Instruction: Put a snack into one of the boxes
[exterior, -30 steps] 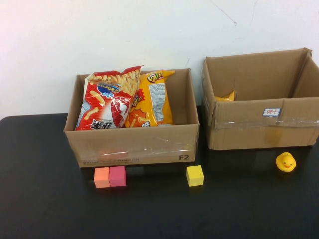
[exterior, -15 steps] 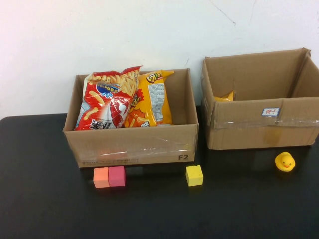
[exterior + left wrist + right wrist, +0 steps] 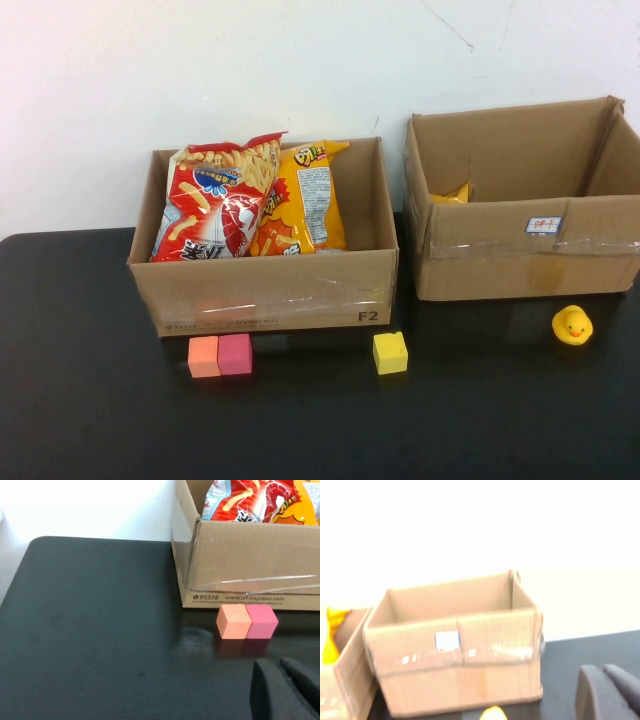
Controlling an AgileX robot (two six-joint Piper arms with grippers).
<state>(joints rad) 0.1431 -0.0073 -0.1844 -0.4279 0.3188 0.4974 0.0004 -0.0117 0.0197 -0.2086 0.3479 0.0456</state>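
1. Left gripper (image 3: 286, 682) clenched and empty, low over the black table (image 3: 80, 400); right gripper (image 3: 607, 690) likewise.
2. Orange foam cube (image 3: 203, 356) touches pink foam cube (image 3: 236, 353); yellow foam cube (image 3: 390, 352) and yellow rubber duck (image 3: 572, 325) apart.
3. Left brown cardboard box (image 3: 265, 290) holds red snack bag (image 3: 215, 205) and orange snack bag (image 3: 305, 200).
4. Right labelled brown cardboard box (image 3: 520, 255) beside it.

Yellow item (image 3: 452, 192) in right box (image 3: 520, 255) — mostly hidden, perhaps snack.

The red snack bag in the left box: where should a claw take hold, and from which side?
Probably by the crimped top edge of the red snack bag, coming from above: it leans upright, rising above the left box, whose walls block its sides.
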